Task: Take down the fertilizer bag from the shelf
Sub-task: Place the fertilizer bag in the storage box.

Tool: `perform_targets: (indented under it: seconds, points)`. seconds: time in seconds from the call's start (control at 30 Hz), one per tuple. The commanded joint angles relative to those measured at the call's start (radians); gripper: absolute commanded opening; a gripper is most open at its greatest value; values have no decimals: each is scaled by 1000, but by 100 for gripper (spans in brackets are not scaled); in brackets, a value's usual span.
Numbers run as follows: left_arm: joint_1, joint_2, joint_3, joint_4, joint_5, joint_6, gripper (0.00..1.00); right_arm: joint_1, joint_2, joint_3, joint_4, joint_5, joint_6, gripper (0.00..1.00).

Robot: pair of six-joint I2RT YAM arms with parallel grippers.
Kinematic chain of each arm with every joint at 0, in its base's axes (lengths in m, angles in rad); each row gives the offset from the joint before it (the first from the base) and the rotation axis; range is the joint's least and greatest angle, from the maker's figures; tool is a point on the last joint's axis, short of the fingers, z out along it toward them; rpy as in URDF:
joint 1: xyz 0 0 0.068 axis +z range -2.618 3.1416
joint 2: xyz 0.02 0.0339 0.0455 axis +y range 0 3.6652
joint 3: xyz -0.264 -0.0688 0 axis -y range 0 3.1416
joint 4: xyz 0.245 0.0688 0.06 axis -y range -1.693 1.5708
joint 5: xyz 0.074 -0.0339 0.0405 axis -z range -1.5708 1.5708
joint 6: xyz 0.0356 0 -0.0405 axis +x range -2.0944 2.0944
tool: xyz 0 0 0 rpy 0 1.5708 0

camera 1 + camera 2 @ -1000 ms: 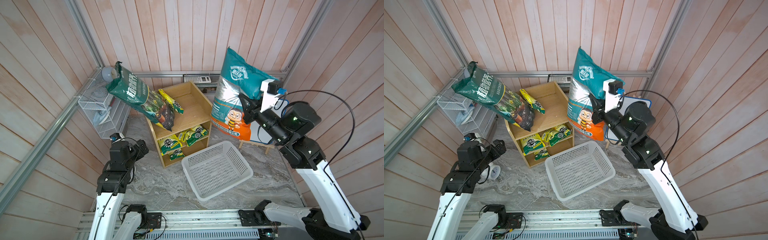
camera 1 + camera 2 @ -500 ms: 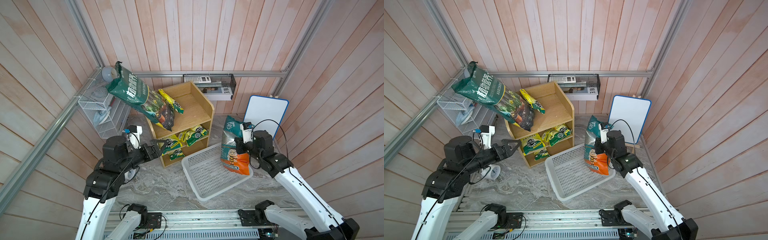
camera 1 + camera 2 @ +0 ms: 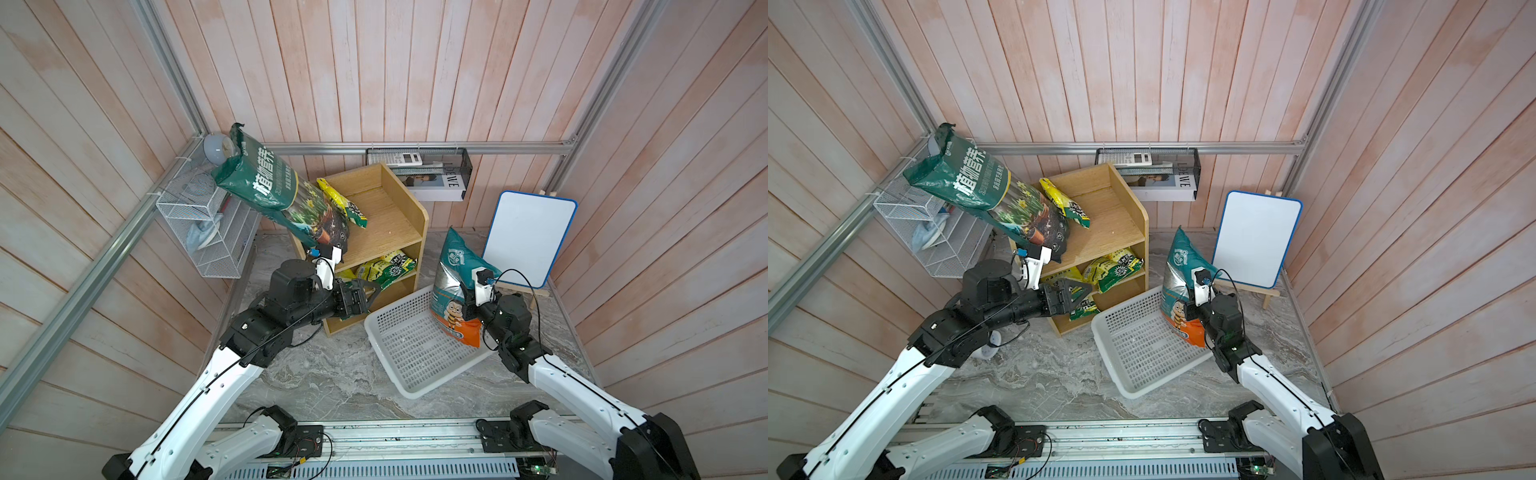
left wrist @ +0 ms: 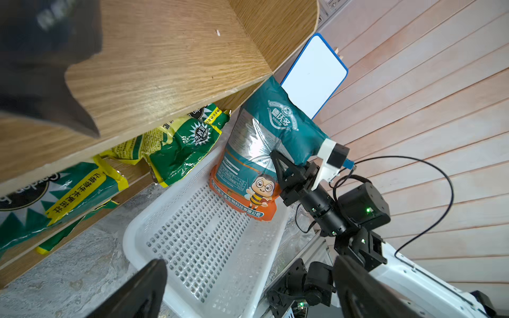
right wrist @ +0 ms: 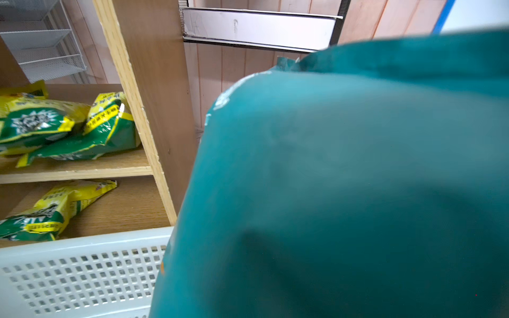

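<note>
1. The right end effector (image 4: 276, 158) is pinched narrow on the fertilizer bag (image 4: 256, 143). It grips the bag's side edge about halfway up, with one black finger lying across the printed front.
2. The left end effector (image 3: 1079, 289) is spread wide and holds nothing. It hangs in front of the lower tiers of the shelf (image 3: 399, 216), well apart from the fertilizer bag.
3. The fertilizer bag is teal on top, silver in the middle and orange at the bottom, with a cartoon bee. It stands upright, off the shelf and just beside the shelf's side panel.
4. Its orange bottom is inside the white basket (image 3: 411, 390), at the corner nearest the right arm. I cannot tell whether it rests on the basket's floor.
5. The basket sits on the grey marble worktop (image 3: 324, 374), at an angle to the front of the shelf.
6. On the shelf's top tier a large dark green bag (image 3: 270, 187) leans out over the edge, touching a yellow packet (image 3: 343, 203).
7. The tiers below hold yellow-green packets (image 3: 388, 268).
8. Behind the fertilizer bag stands a whiteboard (image 3: 528, 241) on a wooden easel.
9. A black mesh tray (image 3: 465, 170) hangs on the back wall and a white wire rack (image 3: 174, 212) on the side wall.
</note>
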Motion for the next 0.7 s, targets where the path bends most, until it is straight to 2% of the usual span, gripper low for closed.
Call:
perform_targets:
  seconds: [0.0, 0.03, 0.07, 0.13, 0.2, 0.23, 0.33, 0.5, 0.67]
  points:
    - [-5, -27, 0, 88, -65, 6, 100, -5, -27, -86, 196, 148, 18, 0]
    - [-5, -29, -2, 87, -76, 12, 100, -5, -43, -102, 185, 164, 33, 0]
    - [-5, -32, -3, 88, -86, 18, 100, -5, -65, -112, 156, 187, 52, 8]
    - [-5, -30, -7, 93, -104, 24, 100, -5, -121, -113, 78, 236, 89, 52]
    - [-5, -26, -10, 102, -116, 29, 100, -6, -177, -103, 10, 261, 114, 85]
    - [-5, -24, -12, 107, -122, 28, 100, -7, -208, -93, -27, 279, 135, 98]
    - [-5, -16, -17, 122, -140, 29, 100, -9, -289, -63, -100, 318, 147, 98]
    - [-5, -4, -11, 130, -151, 33, 100, -10, -396, 36, -233, 262, 166, 98]
    - [-5, -15, 10, 108, -188, 49, 100, -10, -404, 208, -386, 274, 185, 98]
